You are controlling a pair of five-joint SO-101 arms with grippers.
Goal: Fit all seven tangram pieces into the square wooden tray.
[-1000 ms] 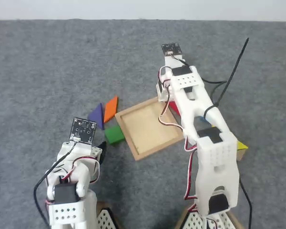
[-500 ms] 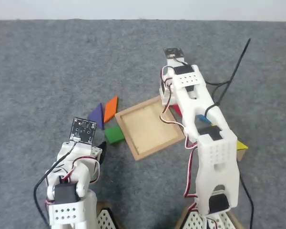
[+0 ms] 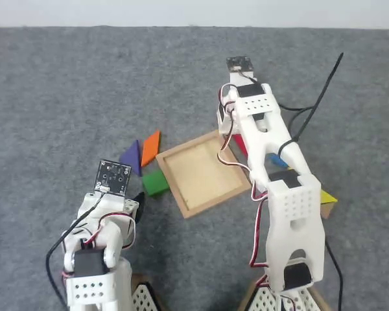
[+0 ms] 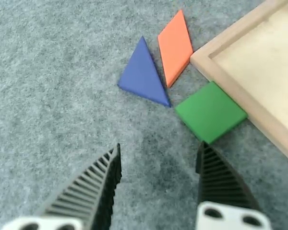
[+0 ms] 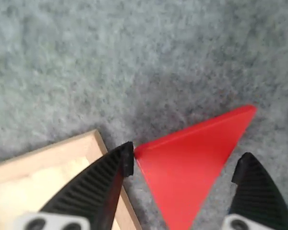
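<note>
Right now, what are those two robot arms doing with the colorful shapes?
They're working on a tangram puzzle. The right gripper is open above the red triangle, which lies on the gray mat just beside the wooden tray. The left gripper is open too, hanging above bare mat near the green square, blue triangle and orange parallelogram. No piece shows inside the tray yet.

Grey felt-like table cover (image 3: 65, 97), pale wall strip (image 3: 181, 11) behind
</note>
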